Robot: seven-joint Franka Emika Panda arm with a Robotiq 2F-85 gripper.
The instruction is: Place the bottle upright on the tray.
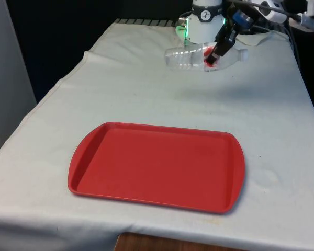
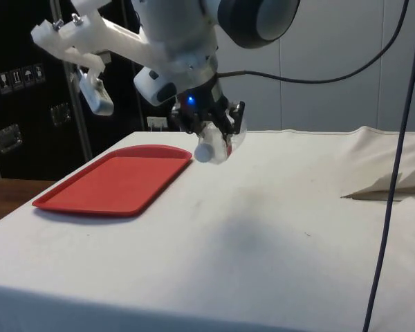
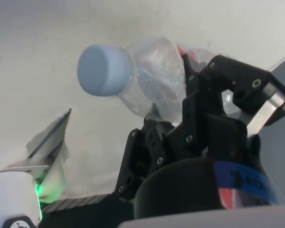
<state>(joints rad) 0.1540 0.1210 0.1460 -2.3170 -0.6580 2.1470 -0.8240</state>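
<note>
**Bottle aloft, tray awaits**

The clear bottle (image 1: 191, 57) hangs sideways above the cloth, pinched near its red label by the gripper (image 1: 213, 56); carry underway. Next: swing toward 6 o'clock, turn it upright over the red tray (image 1: 94, 151)

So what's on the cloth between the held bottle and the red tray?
Nothing: in the front view only bare white cloth lies between the bottle, held lying sideways in the gripper, and the tray.

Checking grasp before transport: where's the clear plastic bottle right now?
The clear plastic bottle lies sideways in the black gripper, lifted off the white cloth at the table's far end, beyond the red plastic tray.
</note>
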